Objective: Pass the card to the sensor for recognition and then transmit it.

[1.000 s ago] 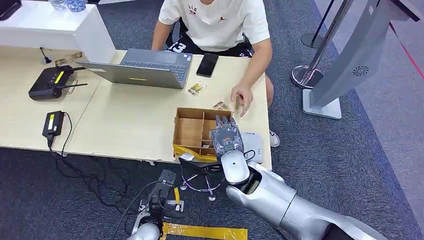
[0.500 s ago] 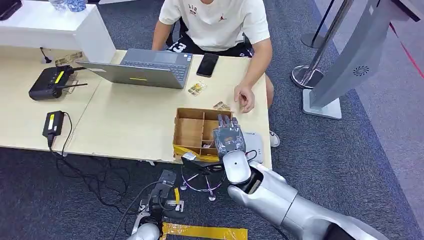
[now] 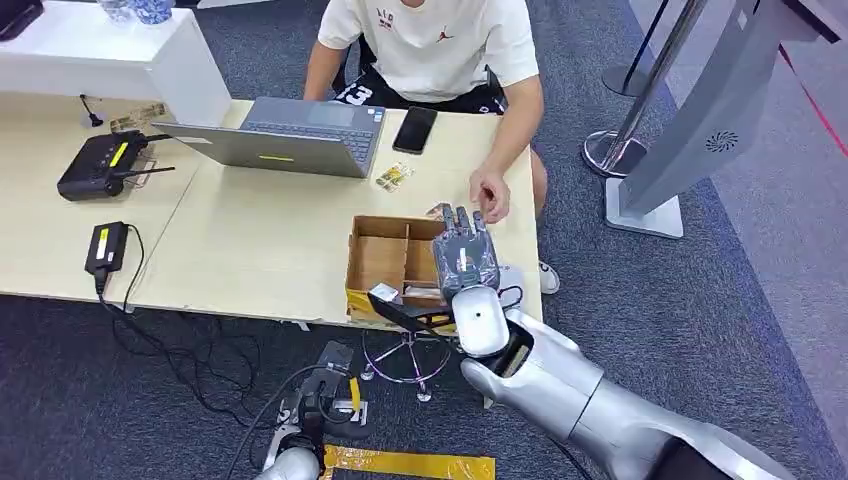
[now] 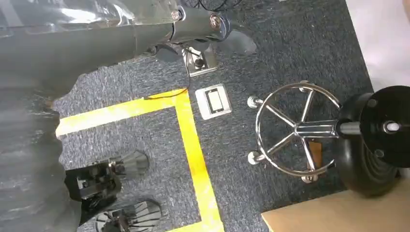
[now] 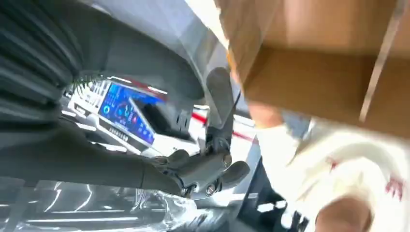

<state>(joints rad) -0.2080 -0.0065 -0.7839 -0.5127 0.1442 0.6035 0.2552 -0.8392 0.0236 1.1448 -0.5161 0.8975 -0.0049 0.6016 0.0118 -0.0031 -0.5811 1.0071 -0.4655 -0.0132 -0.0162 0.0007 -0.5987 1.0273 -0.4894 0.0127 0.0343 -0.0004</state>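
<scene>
A light wooden table (image 3: 250, 250) is stretching across the head view, with a person in a white shirt (image 3: 430, 45) sitting at its far side and resting a hand (image 3: 490, 195) on the tabletop near the far right corner. A grey slanted kiosk stand (image 3: 700, 120) is standing on the dark carpet to the right of the table. The robot's silver right arm (image 3: 590, 400) is reaching in from the lower right, and its right hand (image 3: 465, 262) is hovering back-up over the right side of an open, partitioned cardboard box (image 3: 385, 262) sitting at the table's near edge. Its fingers are lying extended and close together, pointing toward the person; whether it is gripping anything underneath cannot be told, and the right wrist view is too blurred to settle it. A white sensor pad (image 3: 512, 285) is peeking out just right of that hand. A grey laptop (image 3: 290, 135) is lying open in front of the person, with a black phone (image 3: 415, 128) beside it. Small cards (image 3: 394, 177) are lying on the table between the laptop and the box. The left hand (image 4: 104, 186) is hanging low over yellow floor tape (image 4: 193, 150), its dark fingers looking curled, though its state cannot be told.
</scene>
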